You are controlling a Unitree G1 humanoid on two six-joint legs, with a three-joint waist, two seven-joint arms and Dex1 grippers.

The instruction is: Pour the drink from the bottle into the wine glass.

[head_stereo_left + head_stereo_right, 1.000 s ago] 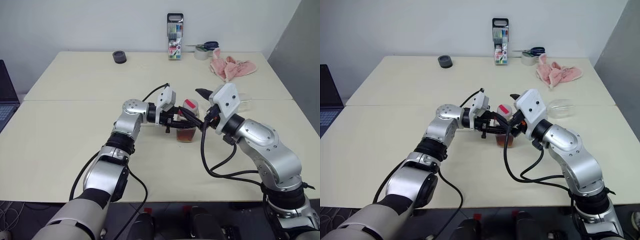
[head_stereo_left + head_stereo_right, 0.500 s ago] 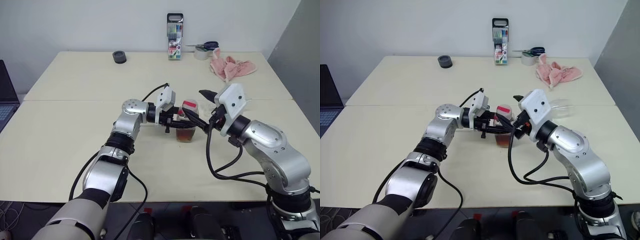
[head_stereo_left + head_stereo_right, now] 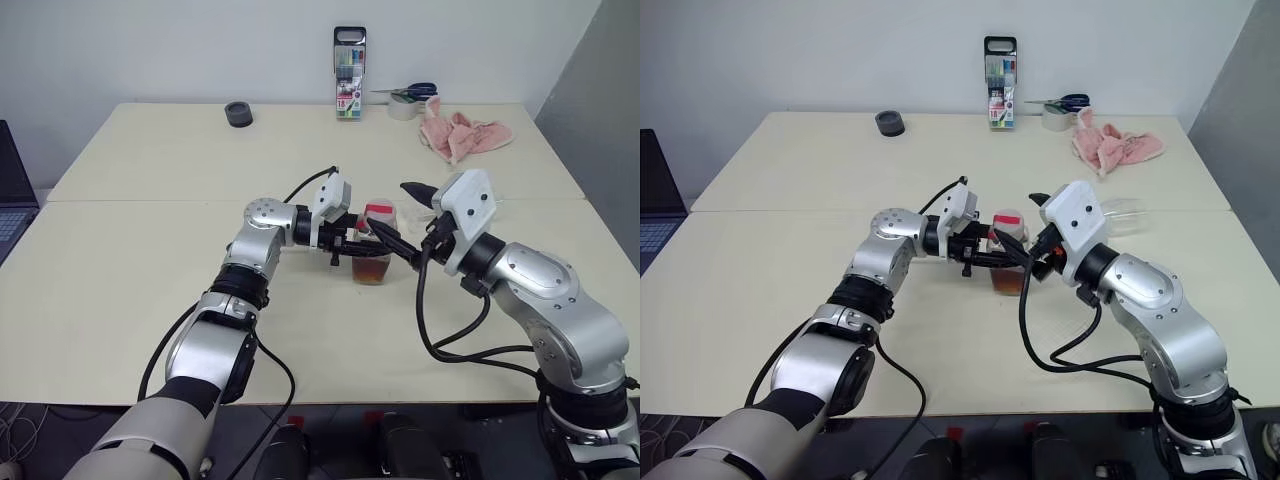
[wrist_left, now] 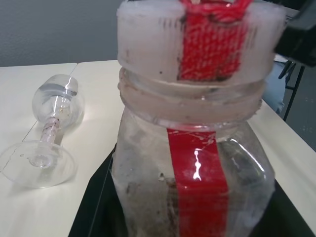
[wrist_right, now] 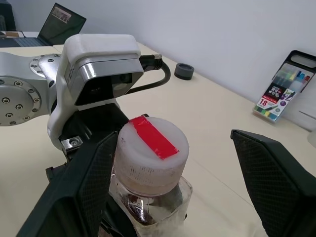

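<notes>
The bottle (image 3: 373,258) stands upright on the table, a small clear one with a red strip and a pale cap (image 5: 150,148). A little amber drink (image 3: 371,271) lies in its bottom. My left gripper (image 3: 366,246) reaches in from the left and is shut on the bottle's body. My right gripper (image 3: 403,217) is open at cap height, one finger on each side of the cap, not clamped on it. The wine glass (image 4: 49,128) lies on its side on the table behind my right wrist, and shows partly as the wine glass (image 3: 1123,213).
Along the far edge stand a marker case (image 3: 350,60), a black round object (image 3: 238,113), a tape roll with scissors (image 3: 408,101) and a pink cloth (image 3: 463,133). A laptop (image 3: 12,190) sits off the table's left side.
My right wrist has shifted slightly to the right, away from the bottle, with its fingers still open. The left gripper and the bottle have not moved.
</notes>
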